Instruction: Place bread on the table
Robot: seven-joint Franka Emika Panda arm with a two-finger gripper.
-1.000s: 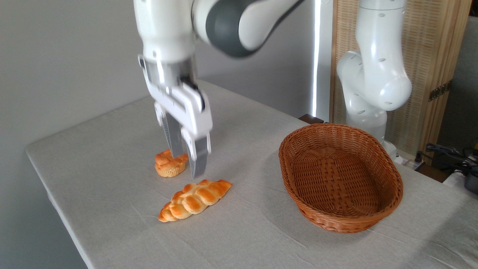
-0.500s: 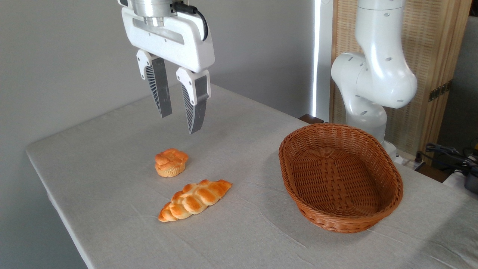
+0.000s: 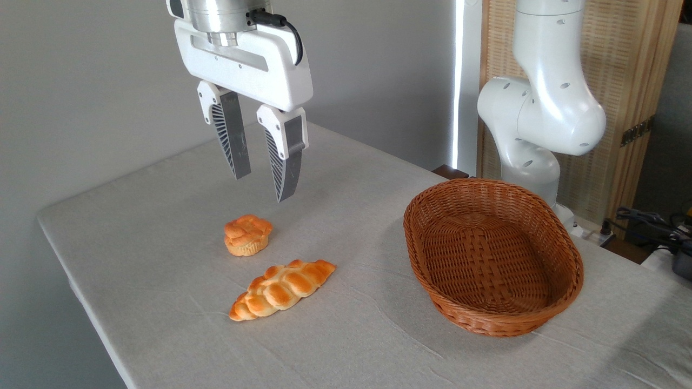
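Although the bread (image 3: 282, 290) lies flat on the table (image 3: 162, 227) with nothing touching it, I record the gripper (image 3: 263, 187) hanging well above the cloth, jaws parted with a clear gap between them and nothing held. From the gripper, the loaf sits toward about five o'clock in the picture, lower and nearer the camera; the bun (image 3: 247, 234) stands between them, almost under the fingertips. The loaf's long axis runs from about eight o'clock to two o'clock, its lower tip toward the table's near edge and its upper tip toward the basket (image 3: 492, 256), which appears empty and lies well apart at three o'clock. The fingers (image 3: 230, 132) stand side by side along roughly a nine-to-three line, so I judge the opening not square to the loaf's width. My assessment: the loaf is not yet placed in the basket, and the task is not complete. To grasp the loaf, I would shift toward five o'clock past the bun and turn the wrist to close across the loaf.
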